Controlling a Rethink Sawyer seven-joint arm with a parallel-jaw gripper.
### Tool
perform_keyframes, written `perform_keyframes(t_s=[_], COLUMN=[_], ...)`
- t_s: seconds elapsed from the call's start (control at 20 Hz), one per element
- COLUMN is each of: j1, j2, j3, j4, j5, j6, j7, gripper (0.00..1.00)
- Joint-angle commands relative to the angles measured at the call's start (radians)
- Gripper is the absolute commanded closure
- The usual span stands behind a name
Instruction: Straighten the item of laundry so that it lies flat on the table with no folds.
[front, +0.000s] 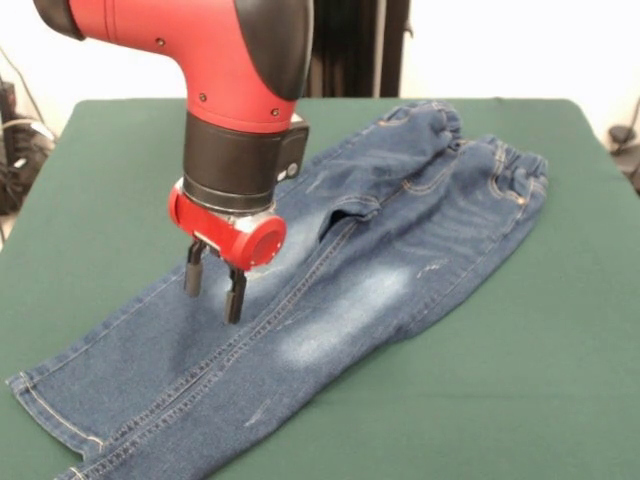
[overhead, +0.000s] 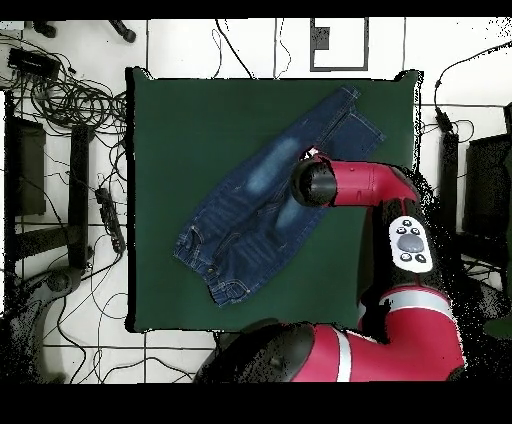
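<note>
Hovering spread-fingered over the jeans (front: 330, 290), the gripper (front: 214, 283) hides thigh denim; one leg hem is partly cut off in the front view.

Red and black robot arm with a small two-fingered end effector (front: 214, 288).
Glossy red casing with small dark screws, a black cylindrical wrist collar, a red flange, two short black fingers (front: 194, 270), and a grey button panel on the forearm.
</note>
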Motion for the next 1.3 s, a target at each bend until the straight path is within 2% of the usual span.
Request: perform_keyframes(t_s=[0.05,0.2,0.4,0.7,0.95,1.3], j1=[0.014,-0.009,-0.061,-0.137,-0.172,-0.205], j2=[0.121,0.142,0.199,0.249,0.252,0.208], j3=[0.041,0.042,0.065,0.129,0.124,0.093], j4=[0.102,0.13,0.116,0.092,0.101,0.154], j5=[-0.025,-0.026,-0.039,-0.062,-0.082,-0.103], j6=[-0.112,-0.173,-0.243,-0.26,-0.244,-0.212], j7=[0.041,0.053,0.026,-0.051,-0.071,-0.087], gripper=[0.0,0.0,0.0,0.0,0.0,0.0])
